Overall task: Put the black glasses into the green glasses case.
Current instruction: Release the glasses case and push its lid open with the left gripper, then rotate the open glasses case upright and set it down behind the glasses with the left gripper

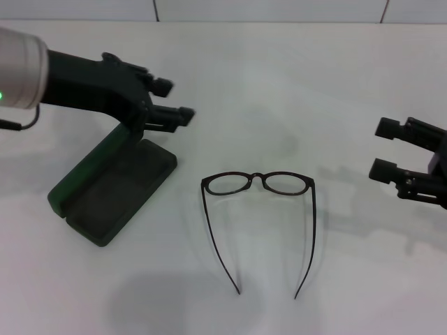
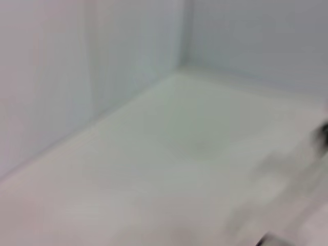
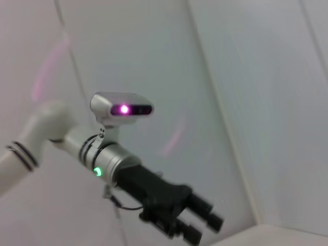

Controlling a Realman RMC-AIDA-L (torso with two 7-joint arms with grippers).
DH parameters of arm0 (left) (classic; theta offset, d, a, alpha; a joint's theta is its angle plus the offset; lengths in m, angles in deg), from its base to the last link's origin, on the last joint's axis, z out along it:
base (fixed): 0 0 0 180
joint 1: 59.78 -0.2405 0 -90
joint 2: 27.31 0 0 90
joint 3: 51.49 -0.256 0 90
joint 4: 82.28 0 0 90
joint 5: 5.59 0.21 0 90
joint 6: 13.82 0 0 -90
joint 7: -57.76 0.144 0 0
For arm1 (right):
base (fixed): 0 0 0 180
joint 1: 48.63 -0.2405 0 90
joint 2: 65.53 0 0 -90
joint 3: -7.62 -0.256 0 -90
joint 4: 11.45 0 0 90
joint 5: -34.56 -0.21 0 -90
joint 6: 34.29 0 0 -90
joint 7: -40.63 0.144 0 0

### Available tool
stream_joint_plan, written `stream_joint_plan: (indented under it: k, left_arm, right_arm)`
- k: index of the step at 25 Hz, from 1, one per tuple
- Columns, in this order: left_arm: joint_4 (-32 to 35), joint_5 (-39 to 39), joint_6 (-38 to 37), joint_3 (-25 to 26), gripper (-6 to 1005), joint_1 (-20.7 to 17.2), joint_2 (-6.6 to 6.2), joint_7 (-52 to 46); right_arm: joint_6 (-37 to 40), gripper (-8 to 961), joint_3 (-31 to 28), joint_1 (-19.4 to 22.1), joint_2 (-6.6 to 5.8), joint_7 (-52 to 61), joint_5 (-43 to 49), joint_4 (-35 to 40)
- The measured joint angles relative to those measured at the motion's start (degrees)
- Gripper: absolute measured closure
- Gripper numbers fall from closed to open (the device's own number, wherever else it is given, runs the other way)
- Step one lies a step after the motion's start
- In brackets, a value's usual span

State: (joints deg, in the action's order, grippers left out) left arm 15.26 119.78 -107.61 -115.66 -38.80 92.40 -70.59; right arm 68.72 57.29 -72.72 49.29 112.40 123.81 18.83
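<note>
A: Head view first. Where are the glasses (image 1: 260,183)?

B: Flat on the white table (image 1: 279,84), near the middle, lenses toward the far side and both temple arms unfolded, pointing at the robot. Nothing touches them.

A: And the case (image 1: 112,192)?

B: Well to their left, lying open and dark green, apart from the frame. Its inside looks empty as far as can be seen.

A: What is the left gripper (image 1: 173,100) doing?

B: It hangs above the far end of the case, its two black fingers spread apart with nothing between them. The right wrist view shows the same gripper (image 3: 204,223) from afar, fingers parted, against the wall.

A: The right gripper (image 1: 385,149)?

B: At the right edge, well clear of the glasses, above the table. Its fingers stand wide apart, holding nothing.

A: Left wrist view?

B: Only blurred table and wall.
</note>
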Motion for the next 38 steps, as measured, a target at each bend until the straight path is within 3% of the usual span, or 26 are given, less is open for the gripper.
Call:
stream_joint_plan:
  k: [3, 10, 19, 32, 37, 38]
  left_arm:
    - [4.17, 17.09, 1.71, -7.57, 440, 0.83, 0.08, -8.88]
    - [2.78, 34.56, 3.99, -17.18, 465, 2.27, 0.08, -18.43]
    - [-3.56, 36.65, 4.11, -18.54, 496, 3.22, 0.05, -21.38]
    - [-5.25, 36.54, 3.13, -17.11, 542, 4.34, -0.02, -24.24]
    - [-6.14, 36.58, 1.73, -17.08, 769, 5.19, -0.01, -24.32]
    - [-6.17, 36.56, 1.50, -17.04, 774, 5.34, 0.00, -24.32]
  right_arm:
    - [-1.57, 113, -0.43, 0.71, 0.36, -0.13, -0.21, -0.19]
    - [-3.33, 112, -0.52, 0.71, 0.41, -0.19, -0.18, -0.79]
    - [-4.84, 112, -0.55, 0.37, 0.31, -0.97, 0.03, -1.51]
    - [-5.28, 112, -0.55, 0.41, 0.41, -1.01, -0.21, -1.98]
    - [-5.24, 113, -0.55, 0.59, 0.42, -1.01, -0.22, -2.06]
    - [-5.24, 113, -0.55, 0.62, 0.41, -1.01, -0.22, -2.07]
